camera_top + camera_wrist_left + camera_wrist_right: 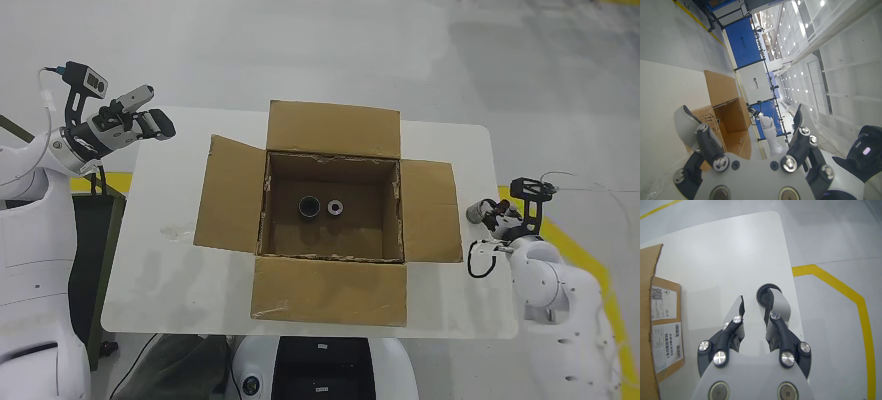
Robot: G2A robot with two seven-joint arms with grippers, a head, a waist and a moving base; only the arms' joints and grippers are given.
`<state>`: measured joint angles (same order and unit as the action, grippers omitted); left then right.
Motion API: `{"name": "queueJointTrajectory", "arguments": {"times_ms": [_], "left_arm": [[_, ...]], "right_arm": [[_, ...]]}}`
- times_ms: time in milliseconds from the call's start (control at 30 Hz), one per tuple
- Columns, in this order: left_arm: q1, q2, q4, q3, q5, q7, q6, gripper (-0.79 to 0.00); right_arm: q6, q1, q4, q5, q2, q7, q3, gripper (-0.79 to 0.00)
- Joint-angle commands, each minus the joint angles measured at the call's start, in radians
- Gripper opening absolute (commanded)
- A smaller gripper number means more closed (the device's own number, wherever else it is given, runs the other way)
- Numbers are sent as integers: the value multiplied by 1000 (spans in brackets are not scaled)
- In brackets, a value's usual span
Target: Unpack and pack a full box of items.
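The left gripper [154,112] was held at ten o'clock in the top view, fingers spread wide and aimed toward three o'clock. The right gripper [755,295] was held low at three o'clock, fingers parted.

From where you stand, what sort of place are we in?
Probably a factory floor or an industrial robot test hall. The grey floor is marked with yellow lines, blue pegboard panels stand in the background, and rows of lights dot a high ceiling.

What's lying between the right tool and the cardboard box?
Bare white table separates the right tool and the cardboard box, per the right wrist view.
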<state>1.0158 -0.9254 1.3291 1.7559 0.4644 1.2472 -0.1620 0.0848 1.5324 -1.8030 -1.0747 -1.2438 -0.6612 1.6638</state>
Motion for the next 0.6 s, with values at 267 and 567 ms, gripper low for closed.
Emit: {"name": "queueJointTrajectory", "arguments": {"times_ms": [267, 567], "left_arm": [[0, 0, 0, 0, 0, 0, 0, 0], [0, 0, 0, 0, 0, 0, 0, 0]], "right_arm": [[24, 23, -10, -8, -1, 23, -3, 0], [24, 23, -10, -8, -1, 23, -3, 0]]}}
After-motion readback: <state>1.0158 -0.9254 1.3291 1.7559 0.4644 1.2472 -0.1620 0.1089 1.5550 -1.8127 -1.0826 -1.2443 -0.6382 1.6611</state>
